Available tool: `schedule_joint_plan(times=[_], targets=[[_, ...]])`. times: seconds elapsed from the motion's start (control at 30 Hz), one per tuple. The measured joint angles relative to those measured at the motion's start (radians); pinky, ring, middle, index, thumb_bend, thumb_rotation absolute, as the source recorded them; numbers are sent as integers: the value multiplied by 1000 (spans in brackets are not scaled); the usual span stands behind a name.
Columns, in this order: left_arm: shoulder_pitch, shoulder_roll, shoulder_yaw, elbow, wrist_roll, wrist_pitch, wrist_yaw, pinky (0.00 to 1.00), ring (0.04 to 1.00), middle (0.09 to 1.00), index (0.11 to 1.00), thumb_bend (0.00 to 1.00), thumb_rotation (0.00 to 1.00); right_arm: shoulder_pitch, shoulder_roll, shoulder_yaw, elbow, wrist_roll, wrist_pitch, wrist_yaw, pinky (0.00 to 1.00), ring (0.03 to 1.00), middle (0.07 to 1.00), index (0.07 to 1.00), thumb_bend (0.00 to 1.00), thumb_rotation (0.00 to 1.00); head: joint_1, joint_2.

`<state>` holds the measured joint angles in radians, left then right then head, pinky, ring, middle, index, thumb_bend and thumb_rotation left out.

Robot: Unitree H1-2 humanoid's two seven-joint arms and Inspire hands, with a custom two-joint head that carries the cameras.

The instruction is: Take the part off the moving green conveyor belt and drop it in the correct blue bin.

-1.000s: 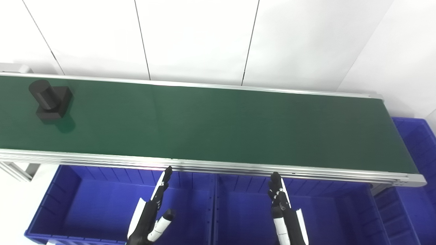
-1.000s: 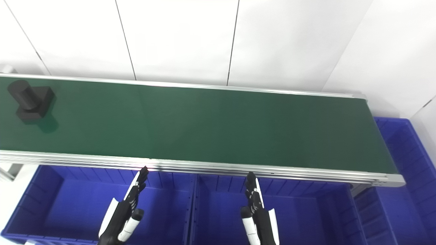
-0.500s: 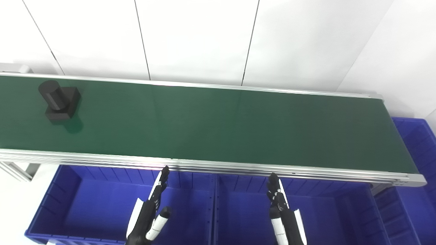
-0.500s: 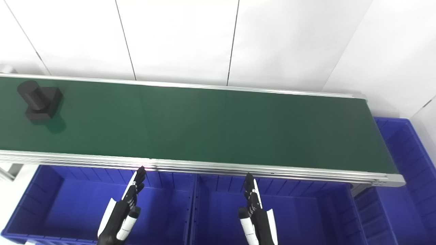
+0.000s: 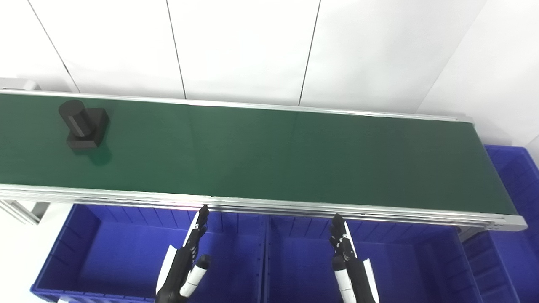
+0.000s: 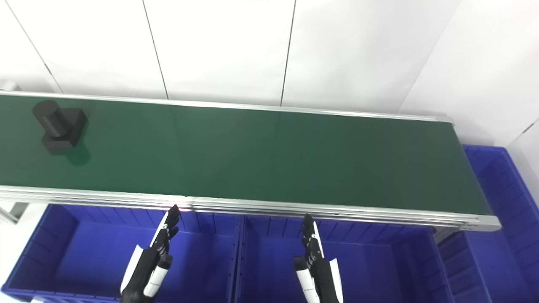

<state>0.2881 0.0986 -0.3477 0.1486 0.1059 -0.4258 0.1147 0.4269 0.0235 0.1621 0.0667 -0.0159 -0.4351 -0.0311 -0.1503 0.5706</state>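
Note:
A black part (image 5: 83, 126), a cylinder standing on a square block, rides upright on the green conveyor belt (image 5: 269, 155) at its far left; it also shows in the right eye view (image 6: 60, 125). My left hand (image 5: 185, 263) is open and empty, held above the left blue bin (image 5: 105, 252) just in front of the belt's near rail. My right hand (image 5: 349, 265) is open and empty above the middle blue bin (image 5: 421, 261). Both hands are far right of the part.
A third blue bin (image 5: 516, 210) stands past the belt's right end. The belt's aluminium near rail (image 5: 269, 205) runs just ahead of my fingertips. A white panelled wall (image 5: 252, 46) stands behind the belt.
The black part has ridden to the right along the belt. Both hands have hardly moved.

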Motion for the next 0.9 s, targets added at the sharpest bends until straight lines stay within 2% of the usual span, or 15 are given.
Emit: schedule_joint_plan(times=[0.5, 0.53, 0.6, 0.67, 0.73, 0.77, 0.9], targets=[[0, -2, 0, 1, 9, 0, 0, 990, 1000, 1000, 1000, 705, 1000, 0, 0, -1, 0, 8, 0, 3, 1000, 1000, 997, 1000, 756, 888, 2, 0], [0, -3, 0, 1, 9, 0, 0, 994, 1000, 1000, 1000, 718, 1000, 0, 0, -1, 0, 8, 0, 3, 1000, 1000, 997, 1000, 759, 889, 24, -5], [0, -4, -2, 1, 8, 0, 0, 998, 1000, 1000, 1000, 728, 1000, 0, -1, -2, 0, 10, 0, 6, 1000, 1000, 999, 1000, 738, 899, 25, -5], [-1, -4, -7, 2, 7, 0, 0, 992, 1000, 1000, 1000, 714, 1000, 0, -3, -4, 0, 13, 0, 18, 1000, 1000, 1000, 1000, 721, 935, 131, -27], [-3, -5, -15, 5, 6, 0, 0, 983, 1000, 1000, 1000, 714, 1000, 0, -8, -7, 0, 7, 0, 17, 1000, 1000, 1000, 1000, 714, 952, 132, -28], [-5, -6, -18, 8, 8, 0, 0, 970, 1000, 1000, 997, 707, 1000, 0, -12, -12, 1, 7, 0, 17, 1000, 1000, 1000, 1000, 696, 958, 218, -56], [-20, -13, -41, 35, 32, 0, 23, 930, 974, 988, 967, 663, 1000, 0, -8, -61, 13, 56, 0, 51, 1000, 1000, 1000, 1000, 658, 952, 276, -83]])
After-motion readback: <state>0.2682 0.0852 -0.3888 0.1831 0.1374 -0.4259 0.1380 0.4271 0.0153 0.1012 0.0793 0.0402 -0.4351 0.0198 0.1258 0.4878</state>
